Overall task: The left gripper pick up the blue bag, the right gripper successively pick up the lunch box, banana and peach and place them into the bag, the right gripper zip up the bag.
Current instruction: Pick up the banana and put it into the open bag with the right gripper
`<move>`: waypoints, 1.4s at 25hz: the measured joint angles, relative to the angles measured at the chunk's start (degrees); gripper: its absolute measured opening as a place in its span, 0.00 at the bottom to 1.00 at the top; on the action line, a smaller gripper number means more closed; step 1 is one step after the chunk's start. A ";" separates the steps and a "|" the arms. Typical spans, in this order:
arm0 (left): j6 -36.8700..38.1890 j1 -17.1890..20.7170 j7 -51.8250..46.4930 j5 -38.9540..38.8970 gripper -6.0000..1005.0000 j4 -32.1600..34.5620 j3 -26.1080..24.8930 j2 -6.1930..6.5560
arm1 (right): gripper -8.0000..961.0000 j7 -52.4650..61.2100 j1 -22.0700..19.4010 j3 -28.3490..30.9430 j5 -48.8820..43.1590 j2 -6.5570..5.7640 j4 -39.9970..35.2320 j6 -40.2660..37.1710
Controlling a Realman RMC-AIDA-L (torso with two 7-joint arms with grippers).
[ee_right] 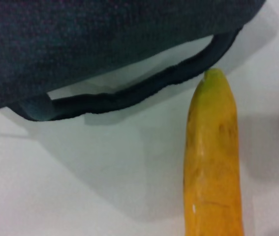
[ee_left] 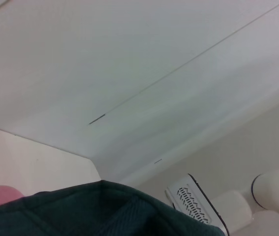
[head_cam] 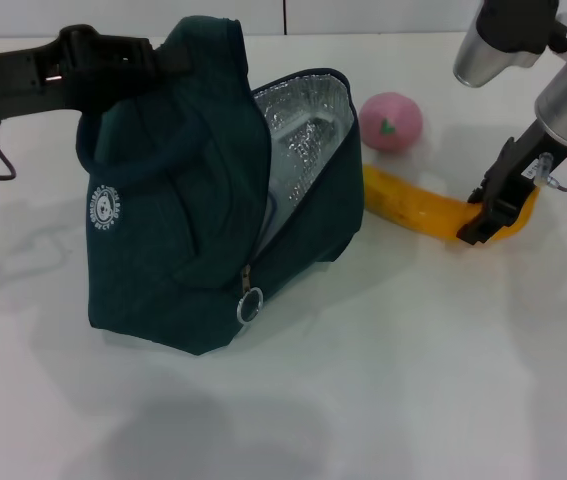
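On the white table [head_cam: 383, 400], right gripper [head_cam: 491, 212] fingers straddle the banana [head_cam: 418, 208]; left gripper [head_cam: 158, 62] grips the blue bag [head_cam: 178, 250].

The bag [head_cam: 193, 200] stands open (foil lining showing), its top held by the left gripper [head_cam: 168, 62]. Right of the bag, the right gripper [head_cam: 493, 215] straddles the banana [head_cam: 433, 208]; the peach [head_cam: 392, 121] sits behind it.

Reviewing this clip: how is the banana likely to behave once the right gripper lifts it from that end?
The right gripper sits at the far end of the banana, so the long free end will probably droop or swing. Its smooth, glossy skin may slip between the fingers. It looks stiff, and the curve should limit rolling on the table.
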 joint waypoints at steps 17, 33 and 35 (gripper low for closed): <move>0.01 -0.30 0.00 -0.09 0.05 0.00 -0.16 0.23 | 0.49 1.29 -3.23 4.10 0.41 -1.36 -8.41 -4.63; 1.59 0.86 0.05 -0.34 0.05 -1.04 -0.19 -0.54 | 0.50 3.40 -4.18 16.66 6.83 -5.02 -28.10 -36.84; 1.79 0.96 0.29 -0.34 0.05 -1.11 -0.19 -0.71 | 0.51 3.42 -3.81 16.68 8.54 -4.98 -28.24 -38.30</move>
